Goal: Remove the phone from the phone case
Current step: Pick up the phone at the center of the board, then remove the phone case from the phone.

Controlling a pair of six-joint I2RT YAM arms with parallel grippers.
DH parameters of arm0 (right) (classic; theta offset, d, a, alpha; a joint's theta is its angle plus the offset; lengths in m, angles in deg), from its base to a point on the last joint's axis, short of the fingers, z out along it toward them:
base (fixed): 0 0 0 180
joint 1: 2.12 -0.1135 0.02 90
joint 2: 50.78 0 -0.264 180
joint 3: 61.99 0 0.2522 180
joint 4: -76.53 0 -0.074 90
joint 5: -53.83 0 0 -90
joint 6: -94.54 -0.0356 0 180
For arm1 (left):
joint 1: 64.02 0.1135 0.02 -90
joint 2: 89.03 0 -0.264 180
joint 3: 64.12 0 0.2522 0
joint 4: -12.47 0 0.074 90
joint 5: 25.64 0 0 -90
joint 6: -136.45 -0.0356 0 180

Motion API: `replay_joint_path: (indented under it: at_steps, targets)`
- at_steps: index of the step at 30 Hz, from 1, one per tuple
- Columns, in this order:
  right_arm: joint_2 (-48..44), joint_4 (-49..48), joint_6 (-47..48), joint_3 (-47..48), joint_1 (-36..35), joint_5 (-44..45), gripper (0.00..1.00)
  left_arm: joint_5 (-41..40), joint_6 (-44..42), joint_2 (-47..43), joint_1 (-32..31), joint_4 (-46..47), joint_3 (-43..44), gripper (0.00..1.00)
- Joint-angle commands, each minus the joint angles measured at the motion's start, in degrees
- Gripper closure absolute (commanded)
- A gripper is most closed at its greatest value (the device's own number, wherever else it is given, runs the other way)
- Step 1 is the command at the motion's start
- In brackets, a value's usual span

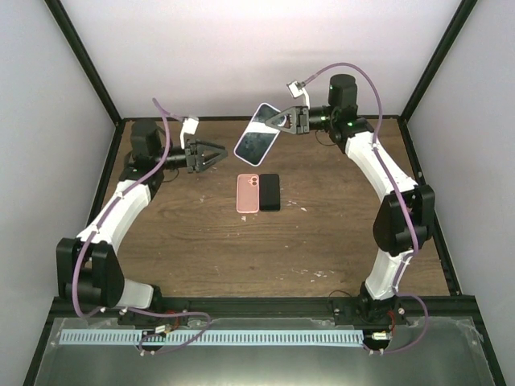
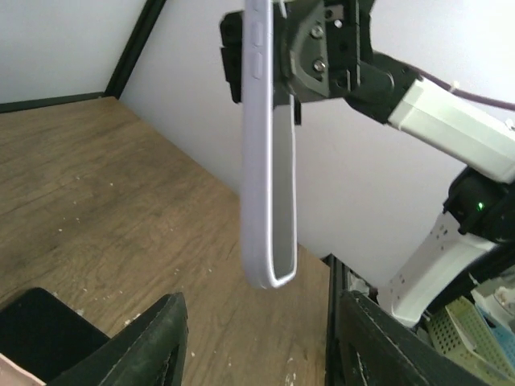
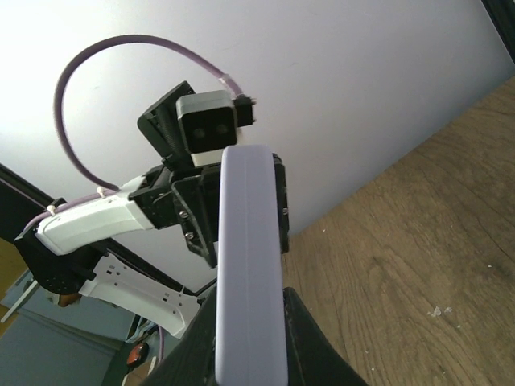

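Pinches, in the right pincer [image 1: 285,122], the lavender phone case [image 1: 257,133] aloft toward the twelve o'clock edge of the surface [image 1: 338,233], with the left pincer [image 1: 222,153] spread just at its eight o'clock, above a pink slab [image 1: 248,193] and a black slab [image 1: 269,192] lying side by side at centre.

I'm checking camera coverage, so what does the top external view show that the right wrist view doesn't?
Only the top external view: a pink phone-shaped slab and a black slab, lying side by side. Only the right wrist view: the two lenses of the left arm's white wrist camera. Both: the lavender phone case clamped in the right gripper, and the left gripper.
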Motion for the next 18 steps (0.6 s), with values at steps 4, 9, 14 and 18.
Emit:
replay_joint_path:
  at_steps: [4, 9, 14, 18]
  targets:
    - [-5.0, 0.7, 3.2, -0.7, 0.1, -3.3, 0.99, 0.7, -12.8, -2.7, -1.1, -13.9, 0.2, 0.44]
    - [-5.5, 2.0, 5.3, -0.9, -0.6, -3.5, 0.99, -1.3, -13.5, -1.8, -3.2, -15.8, 1.8, 0.43]
    - [-6.1, 3.4, 6.9, -1.2, -1.0, -3.0, 0.99, -1.2, -12.1, -1.5, -4.4, -14.2, 1.7, 0.43]
    - [-6.4, 4.0, 7.6, -1.3, -1.2, -3.0, 0.99, -0.5, -10.6, -2.0, -4.5, -11.6, 0.8, 0.42]
